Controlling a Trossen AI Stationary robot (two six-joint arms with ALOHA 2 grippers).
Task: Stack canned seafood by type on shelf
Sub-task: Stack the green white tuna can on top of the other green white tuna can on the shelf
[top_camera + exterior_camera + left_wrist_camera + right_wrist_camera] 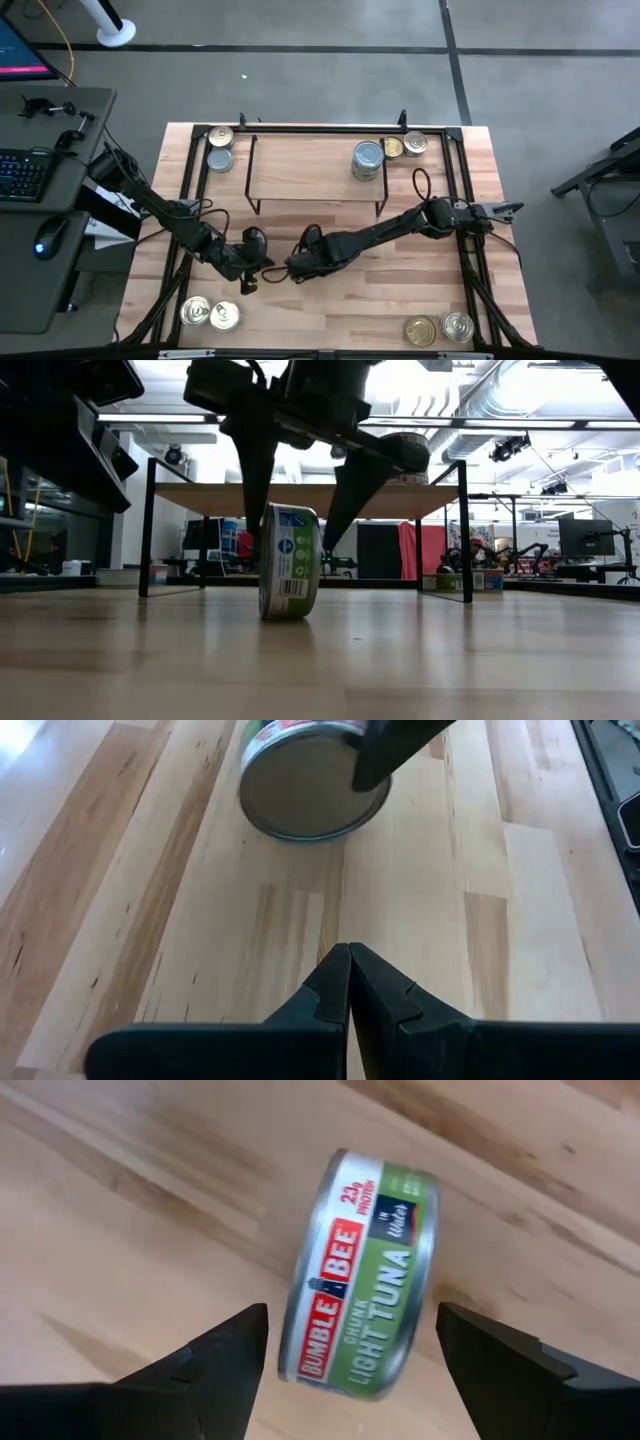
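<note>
Tuna tin (362,1280) stands on its edge between the wide-open fingers of the right gripper (355,1350)
It is on the table (400,290) in front of the shelf (315,168), flat faces sideways, free wood around; left gripper (350,982) is closed, empty, nearby

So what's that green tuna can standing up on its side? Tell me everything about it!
The tuna can is a small round metal tin with a green wrap label reading Bumble Bee Chunk Light Tuna in water. It stands on its rim on the wooden table, in front of the shelf, its plain flat end facing the left gripper, which is shut. The right gripper is open, a finger on each side; whether they touch it is unclear.
</note>
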